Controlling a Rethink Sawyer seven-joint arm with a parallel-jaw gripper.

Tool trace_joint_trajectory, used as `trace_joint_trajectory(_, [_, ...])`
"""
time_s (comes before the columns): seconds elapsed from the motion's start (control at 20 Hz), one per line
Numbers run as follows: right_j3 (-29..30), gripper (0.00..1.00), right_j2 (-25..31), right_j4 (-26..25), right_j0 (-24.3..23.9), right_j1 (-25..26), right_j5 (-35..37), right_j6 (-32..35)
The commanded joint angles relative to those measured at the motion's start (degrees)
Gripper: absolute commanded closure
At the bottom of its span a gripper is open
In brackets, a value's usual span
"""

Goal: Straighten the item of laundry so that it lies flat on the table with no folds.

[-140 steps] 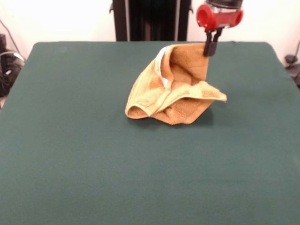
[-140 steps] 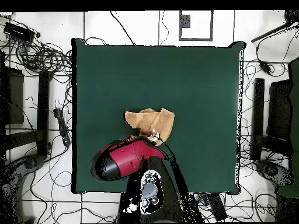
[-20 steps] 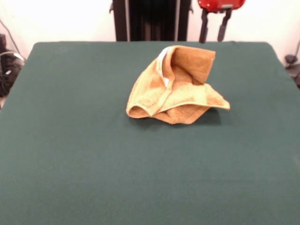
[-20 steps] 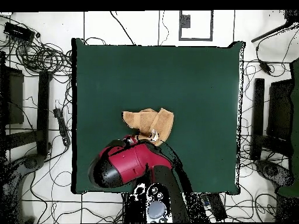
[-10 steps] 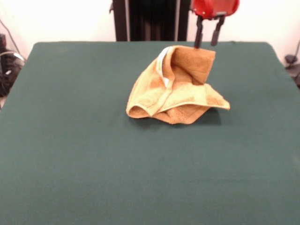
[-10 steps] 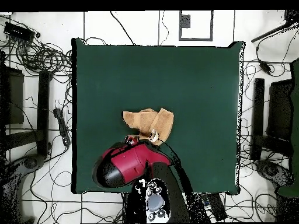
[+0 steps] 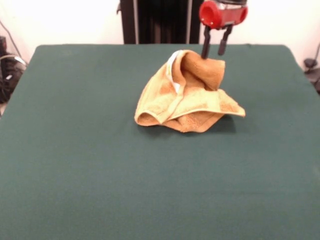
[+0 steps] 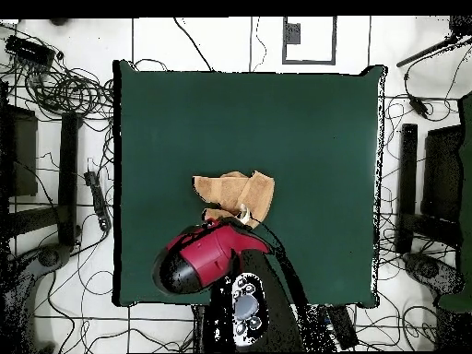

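The orange-tan towel [image 7: 186,95] lies crumpled in a heap on the dark green table [image 7: 90,165], a little right of the middle in the front view, with one fold standing up at its far side and a white label showing on its left edge. My gripper [image 7: 213,53] hangs open just above that raised fold, its two dark fingers [image 7: 205,47] apart and holding nothing. In the overhead view the towel [image 8: 236,194] shows near the table's middle, and the red arm head [image 8: 205,257] covers its near edge and hides the gripper.
The robot's black pedestal [image 7: 160,21] stands behind the table's far edge. Cables and dark stands [image 8: 55,92] lie on the floor around the table in the overhead view. Bare green cloth [image 8: 249,120] stretches on all sides of the towel.
Seven seconds ago my gripper was shut on the raised fold. It let go and rose. Since a second ago it has moved left and down, close above the fold. The towel has stayed put.
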Motion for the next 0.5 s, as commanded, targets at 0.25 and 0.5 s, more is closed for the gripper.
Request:
trace_joint_trajectory(0.25, [-5.24, 0.00, 3.05, -4.31, -0.80, 6.35, -1.24, 0.96])
trace_joint_trajectory(0.5, [-2.57, 0.00, 5.38, -1.86, -2.95, 2.13, 1.30, -0.73])
